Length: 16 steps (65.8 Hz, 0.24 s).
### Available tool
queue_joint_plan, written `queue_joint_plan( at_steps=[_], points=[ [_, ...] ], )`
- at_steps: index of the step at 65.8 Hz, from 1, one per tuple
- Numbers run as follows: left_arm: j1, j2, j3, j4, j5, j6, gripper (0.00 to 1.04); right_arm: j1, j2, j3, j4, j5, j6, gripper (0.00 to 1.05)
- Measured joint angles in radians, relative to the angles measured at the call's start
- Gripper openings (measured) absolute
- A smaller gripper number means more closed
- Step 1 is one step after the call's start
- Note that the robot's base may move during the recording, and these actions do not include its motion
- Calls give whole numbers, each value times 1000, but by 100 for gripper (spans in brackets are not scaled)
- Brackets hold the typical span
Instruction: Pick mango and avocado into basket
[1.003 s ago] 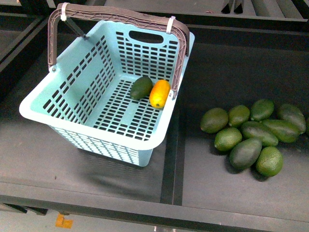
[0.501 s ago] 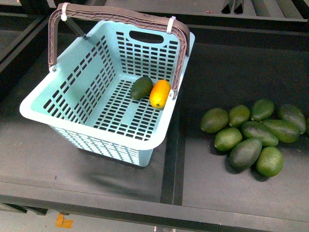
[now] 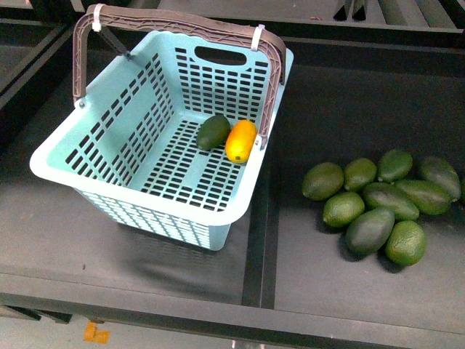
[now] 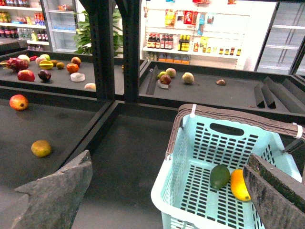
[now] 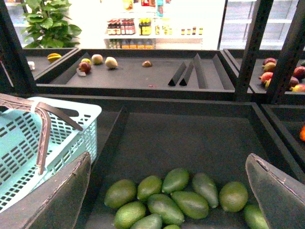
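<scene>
Aqua basket [image 3: 109,156]: one mango [image 3: 240,141], one avocado [image 3: 213,131]; roughly eleven avocados [image 3: 378,205] outside.

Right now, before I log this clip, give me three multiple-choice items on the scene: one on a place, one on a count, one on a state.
1. Where is the mango?
A. inside the basket, beside an avocado
B. on the shelf among the loose avocados
C. held by the left gripper

2. How many loose avocados lie in the pile right of the basket, fully in the front view?
A. three
B. nine
C. twelve

3. How are the right gripper fingers?
A. shut on an avocado
B. shut, empty
C. spread apart, empty

Answers: 1 A, both fruits lie on the basket floor. 2 B, nine count out in full view on the shelf. 3 C, the wrist view shows a wide gap with nothing between.
</scene>
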Motion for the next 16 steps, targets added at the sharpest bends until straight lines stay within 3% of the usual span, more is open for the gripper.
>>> queue_joint_plan(
  at_steps=[16],
  points=[
    [0, 0, 0, 0, 0, 0, 96, 0, 0, 0, 0, 0, 0, 96]
  ],
)
